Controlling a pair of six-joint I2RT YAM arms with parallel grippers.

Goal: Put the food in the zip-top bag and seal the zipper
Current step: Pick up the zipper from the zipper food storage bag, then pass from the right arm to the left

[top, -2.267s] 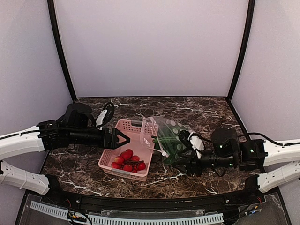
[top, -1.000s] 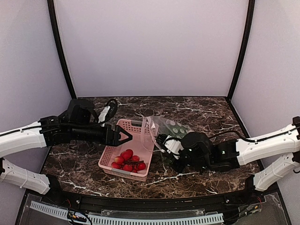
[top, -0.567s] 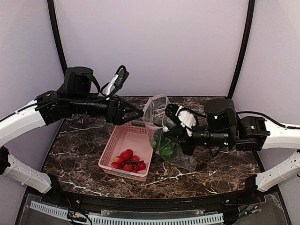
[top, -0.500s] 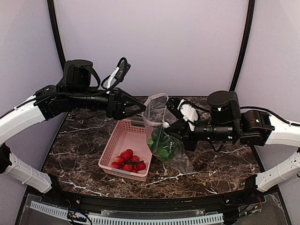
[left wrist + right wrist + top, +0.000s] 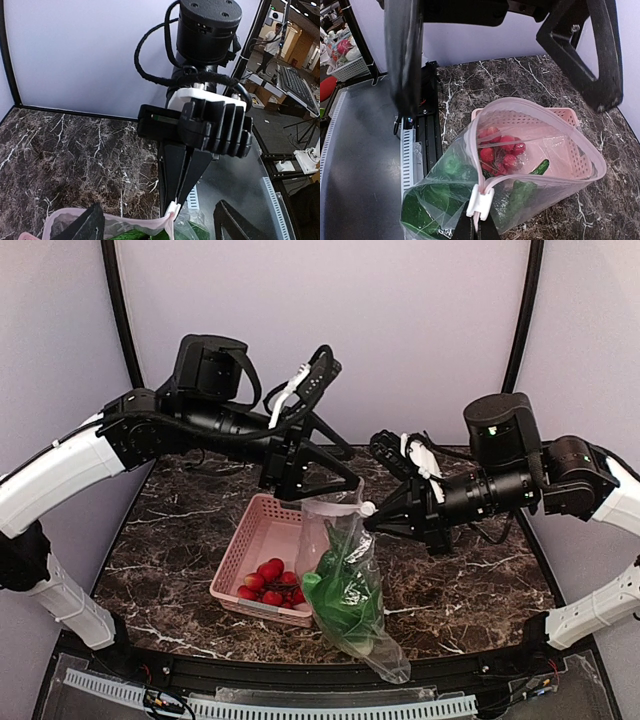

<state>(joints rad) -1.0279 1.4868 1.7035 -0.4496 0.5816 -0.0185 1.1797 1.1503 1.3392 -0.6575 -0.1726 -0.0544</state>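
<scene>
The clear zip-top bag [image 5: 345, 585] hangs above the marble table, with green food [image 5: 342, 592] bunched in its lower half. My right gripper [image 5: 373, 521] is shut on the bag's corner just below the white slider [image 5: 480, 202]. The pink zipper [image 5: 540, 107] strip gapes in a wide loop. Through the plastic show a green pepper [image 5: 432, 200] and a slim cucumber piece [image 5: 529, 182]. My left gripper [image 5: 325, 490] is open, its fingers [image 5: 85, 226] straddling the bag's mouth [image 5: 122, 224] from above without gripping it.
A pink slatted basket [image 5: 262, 530] sits on the table [image 5: 460, 580] directly under and left of the bag, holding several red fruits [image 5: 272, 576]. Black frame posts stand at the back corners. A cable rail runs along the near edge [image 5: 300, 705].
Both arms have risen. The right gripper has lifted the bag off the table so it now hangs freely, and the left gripper has swung right over the bag's mouth.
</scene>
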